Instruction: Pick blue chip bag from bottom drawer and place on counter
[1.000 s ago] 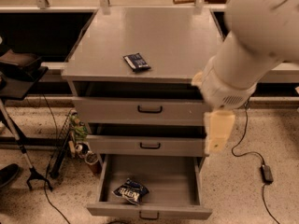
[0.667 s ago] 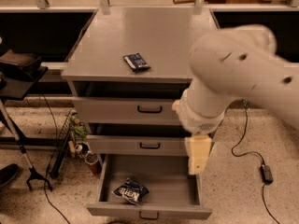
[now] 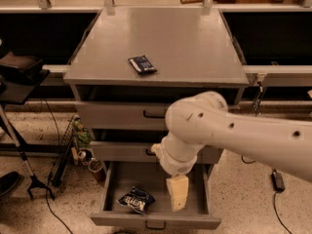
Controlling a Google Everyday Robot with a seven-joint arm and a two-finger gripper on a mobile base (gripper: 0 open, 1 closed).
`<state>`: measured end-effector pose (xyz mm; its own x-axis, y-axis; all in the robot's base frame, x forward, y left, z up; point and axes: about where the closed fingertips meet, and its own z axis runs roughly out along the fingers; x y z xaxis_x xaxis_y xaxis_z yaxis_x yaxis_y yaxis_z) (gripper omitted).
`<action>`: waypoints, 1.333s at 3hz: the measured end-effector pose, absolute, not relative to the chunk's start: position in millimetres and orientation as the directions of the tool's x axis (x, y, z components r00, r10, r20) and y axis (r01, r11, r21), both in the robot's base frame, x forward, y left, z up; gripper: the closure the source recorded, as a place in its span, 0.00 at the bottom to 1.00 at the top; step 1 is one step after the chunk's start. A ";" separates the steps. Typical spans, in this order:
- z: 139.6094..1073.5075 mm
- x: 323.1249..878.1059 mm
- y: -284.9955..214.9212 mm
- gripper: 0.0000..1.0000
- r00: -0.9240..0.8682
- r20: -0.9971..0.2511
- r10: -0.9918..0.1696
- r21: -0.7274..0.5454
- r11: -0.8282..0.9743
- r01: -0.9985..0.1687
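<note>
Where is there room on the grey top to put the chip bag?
The counter is mostly bare: the whole right half and the back strip by the rail, beyond the small dark packet near its front left. The bottom drawer is mostly empty: the blue chip bag lies front left and the gripper hangs just right of it.

1. The counter (image 3: 195, 38) is a wide, flat grey top with worn edges.
2. Only one thing lies on it: a small, flat, dark blue packet (image 3: 142, 65). It sits near the front edge, a bit left of the middle.
3. Lower down, the bottom drawer (image 3: 156, 222) stands open. The blue chip bag (image 3: 136, 200) lies on its floor, at the front left.
4. The gripper (image 3: 178, 206) hangs down into the drawer, just beside the bag on its right side.
</note>
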<state>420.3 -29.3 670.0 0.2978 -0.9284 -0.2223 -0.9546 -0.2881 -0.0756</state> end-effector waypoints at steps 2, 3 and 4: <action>553.6 417.9 33.1 0.00 0.315 -0.355 -0.880 -0.042 -0.321 -0.946; 501.8 430.4 55.5 0.00 0.171 -0.414 -0.894 0.020 -0.197 -0.980; 449.7 443.1 63.6 0.00 -0.014 -0.395 -0.918 0.109 -0.032 -0.994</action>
<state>443.1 63.6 449.7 -0.0137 -0.9184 -0.3954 -0.9936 -0.0319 0.1086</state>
